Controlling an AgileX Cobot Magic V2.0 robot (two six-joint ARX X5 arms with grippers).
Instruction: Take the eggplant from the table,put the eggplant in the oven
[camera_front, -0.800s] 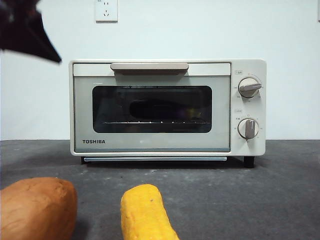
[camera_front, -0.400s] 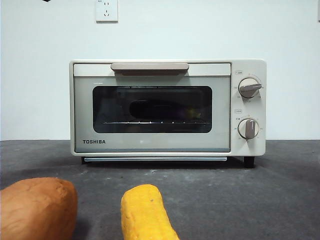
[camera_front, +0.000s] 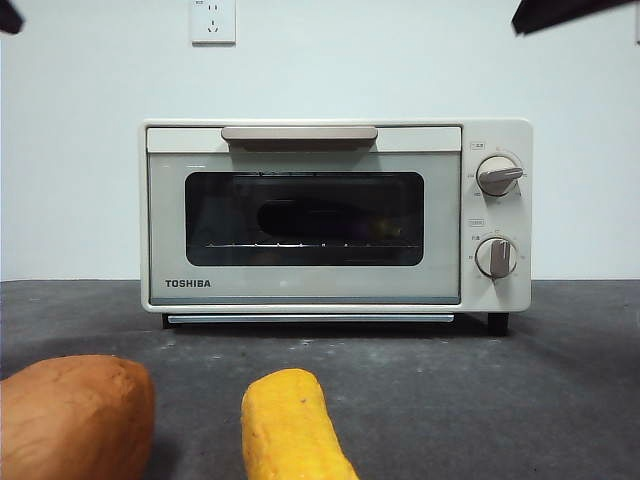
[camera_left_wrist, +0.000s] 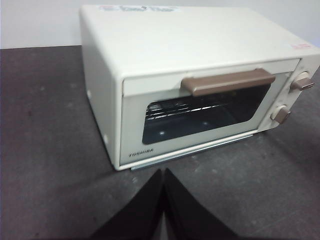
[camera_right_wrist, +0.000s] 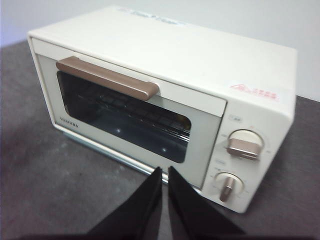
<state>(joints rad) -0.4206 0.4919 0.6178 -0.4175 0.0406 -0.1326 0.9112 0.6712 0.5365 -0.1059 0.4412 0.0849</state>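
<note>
You are finishing: the eggplant (camera_front: 330, 218) is lying inside the shut oven (camera_front: 300, 290), ahead of both grippers. Left gripper (camera_left_wrist: 163, 172) and right gripper (camera_right_wrist: 165, 171) are hovering closed, empty. Next, parking both arms should suffice.

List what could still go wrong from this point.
1. The eggplant shows only as a dark shape behind the oven's shut glass door, so whether it sits steady on the rack cannot be checked.
2. The sweet potato and yellow corn-like cylinder lie on the table in front; an arm sweeping low might knock them.
3. The left gripper and right gripper, both shut, point toward the door; a forward move may bump it.
</note>
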